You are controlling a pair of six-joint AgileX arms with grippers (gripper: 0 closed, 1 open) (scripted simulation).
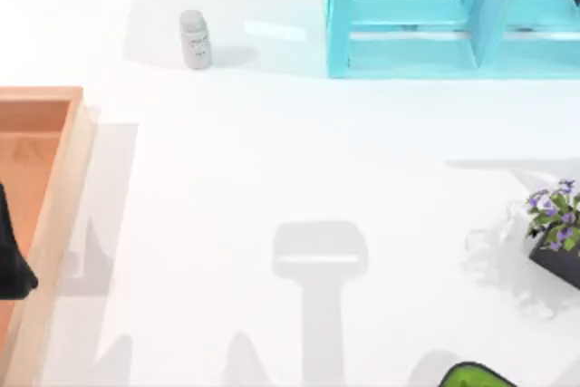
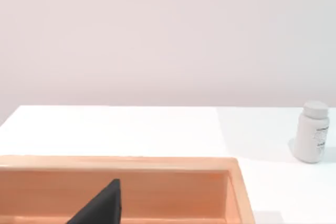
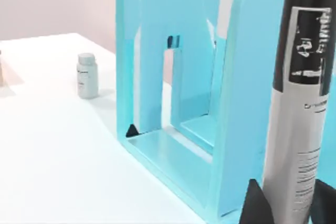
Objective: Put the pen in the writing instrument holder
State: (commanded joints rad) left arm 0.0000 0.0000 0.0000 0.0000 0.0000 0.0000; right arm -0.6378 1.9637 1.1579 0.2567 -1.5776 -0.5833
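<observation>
The pen (image 3: 302, 103), black with a white-grey printed label, stands upright in the right wrist view. My right gripper (image 3: 290, 205) is shut on its lower barrel. Just beyond it rises the turquoise writing instrument holder (image 3: 168, 77), an open-fronted frame with dividers. From above, the holder (image 1: 408, 15) stands at the table's far right. My left gripper (image 1: 11, 256) is parked at the table's left edge, over a wooden tray (image 1: 54, 178).
A small white bottle (image 1: 195, 40) stands at the back, left of the holder, and shows too in the left wrist view (image 2: 312, 139). A potted plant with purple flowers (image 1: 555, 224) is at the right edge. A green object (image 1: 476, 376) lies at the front right.
</observation>
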